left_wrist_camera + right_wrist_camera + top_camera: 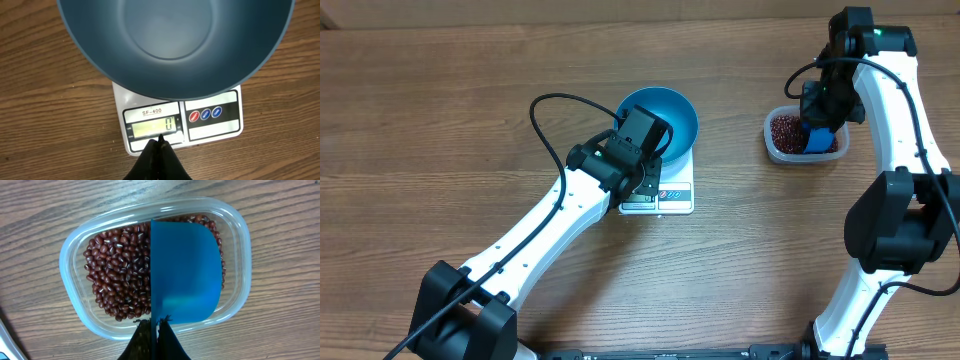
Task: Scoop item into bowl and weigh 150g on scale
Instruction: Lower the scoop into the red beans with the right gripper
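The empty blue bowl [670,112] [175,45] stands on the white scale [672,196] [212,127], whose display reads 0. My left gripper [160,140] is shut with nothing in it, its tips just over the scale's front edge below the display. At the right, the dark red-brown beans [784,128] [117,275] fill a clear tub [772,143] [235,230]. My right gripper [155,322] is shut on the handle of a small blue scoop [817,140] [185,270], which rests in the tub's right half and hides the beans beneath it.
The wooden table [440,110] spreads around both arms. The left arm [550,220] crosses from the front left to the scale. The right arm [895,150] stands along the right edge, beside the tub.
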Available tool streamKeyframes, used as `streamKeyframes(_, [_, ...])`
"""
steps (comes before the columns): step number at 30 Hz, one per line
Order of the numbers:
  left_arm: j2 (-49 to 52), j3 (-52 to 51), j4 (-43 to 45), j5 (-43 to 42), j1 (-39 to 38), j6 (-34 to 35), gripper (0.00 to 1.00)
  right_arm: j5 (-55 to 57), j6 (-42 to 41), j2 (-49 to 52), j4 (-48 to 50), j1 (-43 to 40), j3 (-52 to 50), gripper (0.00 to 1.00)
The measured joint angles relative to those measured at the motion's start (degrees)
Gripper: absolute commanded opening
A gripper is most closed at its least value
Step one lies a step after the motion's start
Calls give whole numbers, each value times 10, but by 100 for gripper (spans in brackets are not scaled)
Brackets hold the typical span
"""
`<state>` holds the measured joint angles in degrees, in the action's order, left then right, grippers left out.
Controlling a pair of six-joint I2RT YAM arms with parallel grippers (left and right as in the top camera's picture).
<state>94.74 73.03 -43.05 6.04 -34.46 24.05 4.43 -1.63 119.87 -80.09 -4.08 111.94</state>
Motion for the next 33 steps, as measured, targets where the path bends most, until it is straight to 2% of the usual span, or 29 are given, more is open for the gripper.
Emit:
streamKeyframes(16, [0,0,0,0,0,-19,4,-2,0,-15,34,1,-35,4])
streamKeyframes(33, [0,0,0,0,0,-20,4,-82,2,-24,45,-12,-59,4])
